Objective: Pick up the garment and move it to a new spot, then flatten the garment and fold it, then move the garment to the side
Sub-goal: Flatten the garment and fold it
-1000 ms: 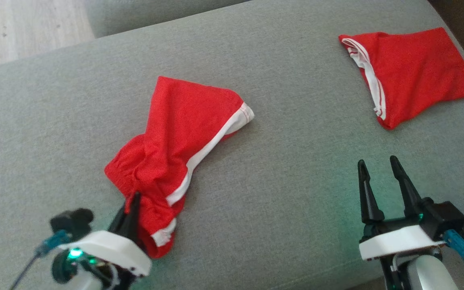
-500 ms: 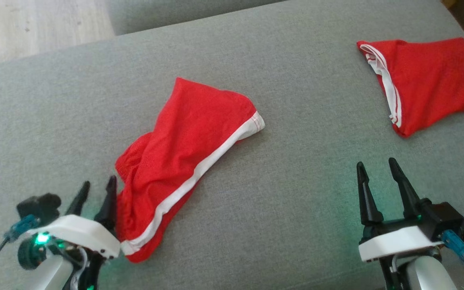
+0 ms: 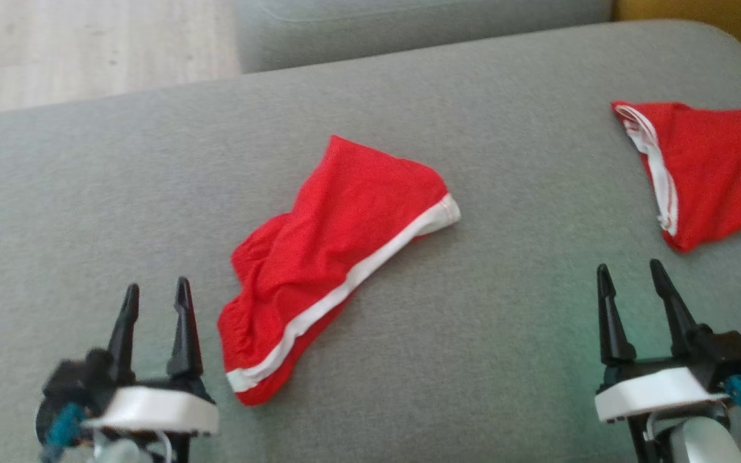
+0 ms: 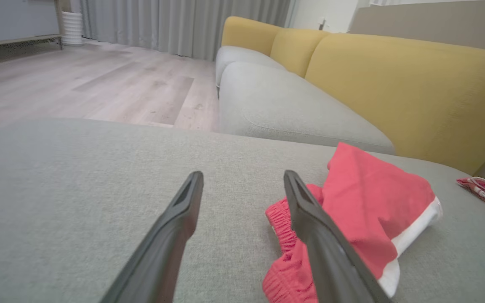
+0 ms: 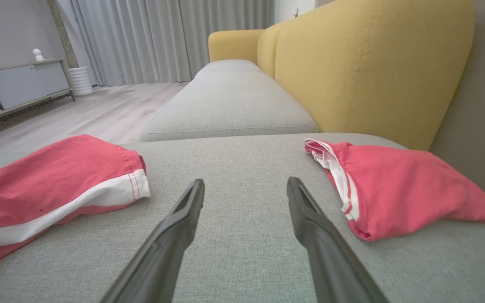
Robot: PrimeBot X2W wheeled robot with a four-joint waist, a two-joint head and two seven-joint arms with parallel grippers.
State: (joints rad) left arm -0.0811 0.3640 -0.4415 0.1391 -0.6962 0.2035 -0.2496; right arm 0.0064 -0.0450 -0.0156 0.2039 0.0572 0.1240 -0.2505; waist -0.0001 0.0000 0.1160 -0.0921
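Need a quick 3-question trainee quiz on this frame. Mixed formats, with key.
1. True or false: the left pincer is shut on the middle red garment.
2. Where does the second red garment lie? A) on the grey cushion, ahead and to the right of the right pincer; B) on the floor; C) between the left pincer's fingers.
3. Fill in: the stripe along the middle red garment's edge is ____.
Key: 1 false, both pincers stand open and hold nothing; 2 A; 3 white.
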